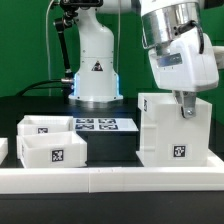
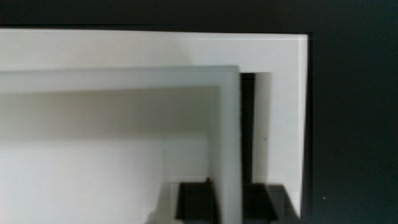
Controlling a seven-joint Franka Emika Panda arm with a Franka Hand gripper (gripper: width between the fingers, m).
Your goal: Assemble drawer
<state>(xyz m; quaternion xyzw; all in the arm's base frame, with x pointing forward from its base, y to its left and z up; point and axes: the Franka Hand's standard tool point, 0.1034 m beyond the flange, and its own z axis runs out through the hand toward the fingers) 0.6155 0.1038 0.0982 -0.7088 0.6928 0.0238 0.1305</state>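
The drawer's large white housing [image 1: 172, 128] stands upright at the exterior view's right, with a square marker low on its front. Two small white trays sit at the left, one behind [image 1: 45, 125] and one in front [image 1: 52, 149] with a marker on it. My gripper [image 1: 186, 108] reaches down onto the housing's top right edge. In the wrist view the gripper [image 2: 233, 192] straddles a thin upright wall of the housing [image 2: 224, 110]. Its dark fingers [image 2: 199, 200] press that wall from both sides. The fingertips are hidden in the exterior view.
The marker board [image 1: 96, 124] lies flat between the trays and the housing. A long low white border wall [image 1: 110, 181] runs along the front. The robot's white base [image 1: 96, 70] stands behind on the black table [image 1: 115, 148].
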